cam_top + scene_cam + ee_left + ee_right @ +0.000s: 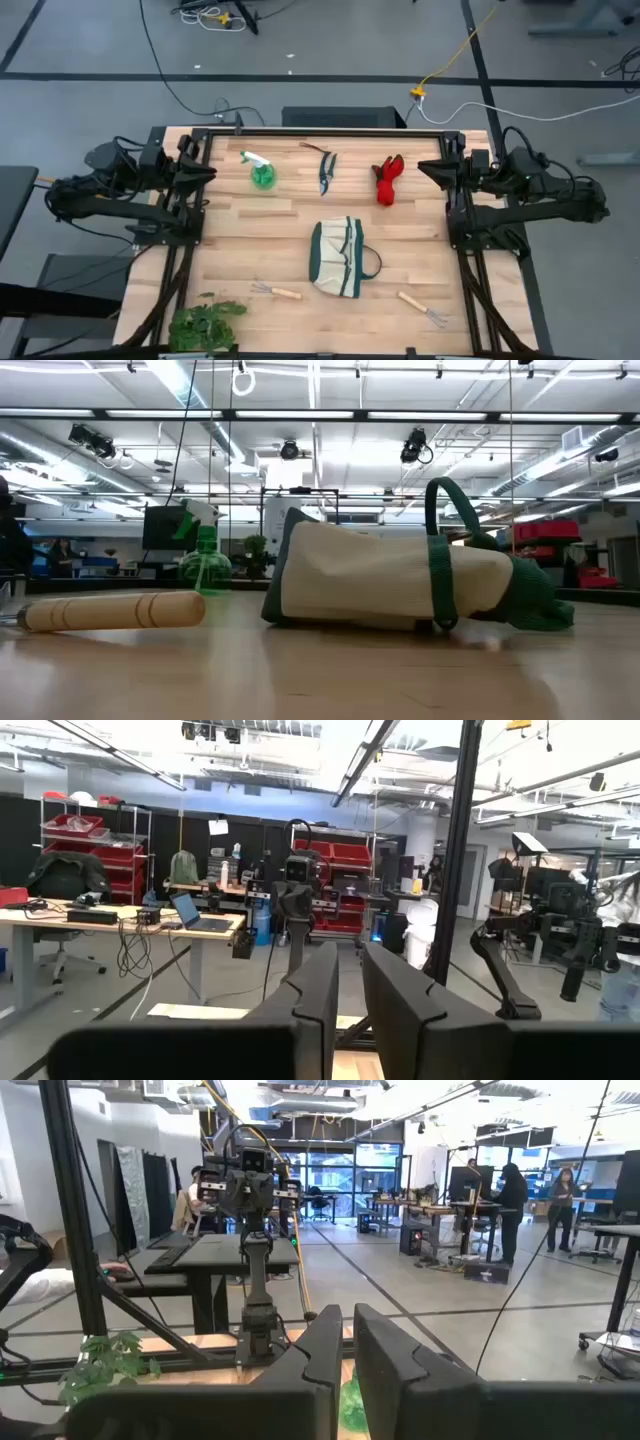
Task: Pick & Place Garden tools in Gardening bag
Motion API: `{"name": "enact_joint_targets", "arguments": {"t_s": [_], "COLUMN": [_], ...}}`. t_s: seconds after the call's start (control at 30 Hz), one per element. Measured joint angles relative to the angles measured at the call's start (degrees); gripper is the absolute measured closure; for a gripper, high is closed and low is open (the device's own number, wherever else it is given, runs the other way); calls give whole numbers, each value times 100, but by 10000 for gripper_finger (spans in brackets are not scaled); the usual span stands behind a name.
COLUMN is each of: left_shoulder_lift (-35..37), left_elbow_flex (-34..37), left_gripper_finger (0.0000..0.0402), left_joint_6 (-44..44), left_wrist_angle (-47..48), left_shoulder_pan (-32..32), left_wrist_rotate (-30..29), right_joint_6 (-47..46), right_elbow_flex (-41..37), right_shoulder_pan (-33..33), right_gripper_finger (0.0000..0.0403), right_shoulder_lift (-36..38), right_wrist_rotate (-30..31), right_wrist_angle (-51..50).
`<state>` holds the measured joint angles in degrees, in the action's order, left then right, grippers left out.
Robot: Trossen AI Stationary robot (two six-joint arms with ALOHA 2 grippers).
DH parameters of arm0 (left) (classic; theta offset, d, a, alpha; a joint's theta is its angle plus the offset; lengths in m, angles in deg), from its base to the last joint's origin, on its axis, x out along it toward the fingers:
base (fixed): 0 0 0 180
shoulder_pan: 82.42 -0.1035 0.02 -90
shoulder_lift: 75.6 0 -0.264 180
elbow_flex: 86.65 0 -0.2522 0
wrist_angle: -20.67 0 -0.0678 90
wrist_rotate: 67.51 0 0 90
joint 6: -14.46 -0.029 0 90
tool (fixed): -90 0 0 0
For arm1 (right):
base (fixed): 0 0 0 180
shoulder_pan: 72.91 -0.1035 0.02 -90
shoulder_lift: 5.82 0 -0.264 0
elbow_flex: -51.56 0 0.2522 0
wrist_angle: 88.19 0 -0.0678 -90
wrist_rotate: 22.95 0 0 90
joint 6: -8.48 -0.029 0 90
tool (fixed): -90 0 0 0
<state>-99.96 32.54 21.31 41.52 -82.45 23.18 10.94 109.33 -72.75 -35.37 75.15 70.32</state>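
Observation:
The gardening bag (338,257), green and cream, lies on its side at the table's middle; the low view shows it too (380,585). The green spray bottle (262,172), the dark-handled shears (326,172) and the red gloves (387,180) lie in a row toward the far edge. One wooden-handled rake (275,291) lies near-left of the bag, the other (422,307) near-right. My left gripper (208,172) is slightly open and empty, raised at the table's left edge. My right gripper (426,170) is shut and empty, raised at the right edge.
A leafy plant bunch (205,325) lies at the near left corner. A dark frame runs along the table's far edge and sides (330,131). Bare wood lies between the far row of tools and the bag. People stand in the room behind.

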Motion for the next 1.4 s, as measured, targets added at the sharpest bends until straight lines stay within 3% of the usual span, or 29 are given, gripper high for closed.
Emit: {"name": "enact_joint_targets", "arguments": {"t_s": [1.07, 1.27, 1.4], "left_shoulder_lift": [0, 0, 9], "left_elbow_flex": [0, 2, 2], "left_gripper_finger": [344, 344, 344], "left_joint_6": [0, 2, 0], "left_wrist_angle": [0, -304, -391], "left_shoulder_pan": [-1, 0, 0], "left_wrist_rotate": [0, 0, 0], "right_joint_6": [18, 1773, 2253], "right_elbow_flex": [0, 0, 0], "right_shoulder_pan": [2, 2, 1], "right_gripper_finger": [369, 369, 369], "right_shoulder_lift": [0, 0, -1], "right_wrist_rotate": [-1, 4, 4], "right_wrist_angle": [0, 93, 92]}}
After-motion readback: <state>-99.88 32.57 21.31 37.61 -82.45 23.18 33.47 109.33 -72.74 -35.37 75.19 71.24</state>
